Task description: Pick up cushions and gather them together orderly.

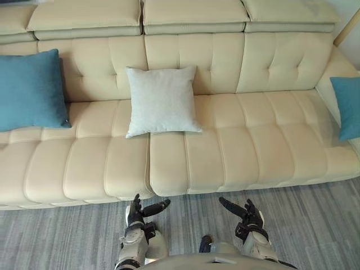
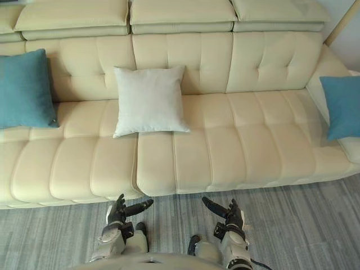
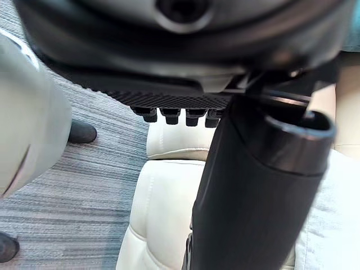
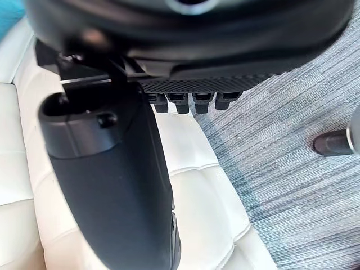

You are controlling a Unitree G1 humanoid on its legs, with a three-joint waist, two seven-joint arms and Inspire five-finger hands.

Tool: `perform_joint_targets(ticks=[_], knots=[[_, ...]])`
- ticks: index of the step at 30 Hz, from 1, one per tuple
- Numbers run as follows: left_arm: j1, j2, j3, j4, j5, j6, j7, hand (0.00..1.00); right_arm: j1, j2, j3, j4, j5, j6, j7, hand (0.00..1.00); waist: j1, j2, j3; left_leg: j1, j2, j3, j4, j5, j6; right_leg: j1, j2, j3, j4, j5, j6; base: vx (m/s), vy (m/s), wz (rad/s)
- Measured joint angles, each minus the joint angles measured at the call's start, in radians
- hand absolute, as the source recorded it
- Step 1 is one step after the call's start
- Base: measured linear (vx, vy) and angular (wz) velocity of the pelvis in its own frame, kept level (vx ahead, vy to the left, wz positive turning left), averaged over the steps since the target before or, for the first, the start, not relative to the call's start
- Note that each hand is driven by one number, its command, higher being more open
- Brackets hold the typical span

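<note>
Nearest, at 6 o'clock, the left hand [image 1: 136, 214] and right hand [image 1: 248, 215] are held low over the grey floor [image 1: 62, 236]. Fingers are straight and loose, thumbs are turned inward, and nothing is grasped. A ready pose is judged, no cushion being within reach.

On the sofa [image 1: 242, 146], the white cushion [image 1: 162, 100] is propped against the backrest at 12 o'clock. One blue cushion [image 1: 29, 89] leans at 10 o'clock, another [image 1: 347, 107] at 2 o'clock. Both are cut by the frame edge, so their full outlines cannot be made out.

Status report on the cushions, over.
Left hand and right hand open, empty, low before the sofa. White cushion mid-seat; left teal cushion and right teal cushion at the ends, none gathered. No obstacle seen.
</note>
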Motion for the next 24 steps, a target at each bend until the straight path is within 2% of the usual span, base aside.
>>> perform_joint_targets(ticks=[1, 2, 3, 5, 9, 11, 12, 13, 15, 16, 18, 22, 24], knots=[[0.003, -0.011, -0.012, 0.000, 0.000, 0.000, 0.000, 1.00, -0.004, -0.001, 0.003, -0.002, 0.000, -0.001, -0.005, 1.00, 0.000, 0.031, 0.000, -0.011, 0.020, -0.018, -0.009, 0.016, 0.003, 0.020, 0.033, -0.016, -0.053, 0.036, -0.013, -0.14, -0.071, 0.13], [0.003, -0.017, -0.022, 0.000, 0.000, 0.001, 0.000, 1.00, 0.000, -0.001, 0.003, -0.002, 0.000, -0.001, -0.007, 1.00, -0.001, 0.040, 0.003, -0.012, 0.023, -0.030, -0.012, 0.021, 0.004, 0.031, 0.038, -0.026, -0.067, 0.044, -0.016, -0.14, -0.061, 0.36], [0.006, -0.021, -0.044, 0.000, 0.002, 0.001, -0.001, 1.00, 0.016, -0.001, 0.004, 0.001, 0.000, -0.001, -0.013, 1.00, 0.001, 0.051, 0.007, -0.014, 0.027, -0.057, -0.019, 0.036, -0.010, 0.050, 0.040, -0.053, -0.086, 0.053, -0.023, -0.10, -0.030, 0.49], [0.001, -0.021, -0.058, -0.001, 0.004, 0.003, -0.002, 1.00, 0.030, 0.001, 0.013, 0.005, 0.000, 0.002, -0.023, 1.00, -0.005, 0.046, 0.012, -0.029, 0.027, -0.071, -0.029, 0.072, -0.025, 0.055, 0.036, -0.093, -0.094, 0.061, -0.030, -0.09, -0.004, 0.53], [0.002, -0.011, -0.079, -0.008, 0.015, 0.004, 0.002, 1.00, 0.032, -0.001, 0.023, 0.010, 0.000, 0.003, -0.027, 1.00, -0.014, 0.037, 0.015, -0.058, 0.023, -0.086, -0.047, 0.118, -0.016, 0.050, 0.027, -0.142, -0.116, 0.089, -0.045, -0.12, 0.016, 0.35], [0.001, -0.011, -0.080, -0.009, 0.026, 0.007, 0.001, 1.00, 0.029, -0.001, 0.022, 0.011, 0.000, 0.003, -0.027, 1.00, -0.020, 0.034, 0.021, -0.067, 0.022, -0.087, 0.055, 0.048, 0.018, 0.048, 0.000, -0.158, -0.095, 0.096, -0.048, -0.13, 0.110, 0.19], [0.004, -0.012, -0.081, -0.009, 0.032, 0.007, -0.001, 1.00, 0.031, -0.005, 0.022, 0.010, 0.000, 0.002, -0.026, 1.00, -0.027, 0.025, 0.026, -0.047, 0.020, -0.097, 0.171, -0.032, 0.032, 0.047, -0.021, -0.150, -0.084, 0.105, -0.033, -0.10, 0.138, 0.05], [0.005, -0.012, -0.081, -0.009, 0.033, 0.007, -0.002, 1.00, 0.032, -0.006, 0.022, 0.010, 0.000, 0.001, -0.026, 1.00, -0.029, 0.029, 0.024, -0.037, 0.019, -0.106, 0.182, -0.045, 0.028, 0.045, -0.023, -0.146, -0.085, 0.107, -0.028, -0.13, 0.187, -0.06], [0.008, -0.015, -0.078, -0.009, 0.033, 0.007, -0.002, 1.00, 0.027, -0.007, 0.021, 0.013, 0.000, 0.001, -0.024, 1.00, -0.029, 0.045, 0.021, 0.002, 0.015, -0.121, 0.135, -0.120, 0.002, 0.025, -0.019, -0.119, -0.082, 0.116, -0.006, -0.16, 0.233, -0.29], [0.011, 0.002, -0.074, -0.008, 0.033, 0.017, 0.001, 1.00, 0.028, 0.020, 0.022, 0.015, 0.000, 0.005, -0.017, 1.00, -0.030, 0.029, 0.026, 0.008, -0.001, -0.093, 0.121, -0.118, 0.013, 0.030, -0.032, -0.098, -0.109, 0.144, 0.014, -0.15, 0.219, -0.33], [0.017, 0.018, -0.070, -0.003, 0.033, 0.018, 0.002, 1.00, 0.049, 0.024, 0.041, 0.022, 0.001, 0.011, -0.004, 1.00, -0.030, 0.012, 0.013, 0.026, -0.025, -0.060, 0.093, -0.112, 0.023, 0.036, -0.045, -0.073, -0.150, 0.181, 0.032, -0.09, 0.192, -0.35], [0.025, 0.025, -0.070, 0.051, 0.043, 0.019, 0.002, 1.00, 0.074, 0.024, -0.016, 0.021, 0.001, 0.011, -0.003, 1.00, -0.054, 0.034, -0.019, 0.084, -0.062, -0.002, 0.030, -0.110, 0.026, 0.087, -0.050, -0.004, -0.291, 0.269, 0.048, 0.00, 0.133, -0.42], [0.024, 0.026, -0.068, 0.071, 0.052, 0.020, 0.000, 1.00, 0.074, 0.024, -0.038, 0.022, 0.002, 0.011, -0.003, 1.00, -0.056, 0.047, -0.025, 0.103, -0.063, 0.020, 0.020, -0.108, 0.029, 0.099, -0.042, 0.020, -0.320, 0.285, 0.049, 0.08, 0.072, -0.62]])
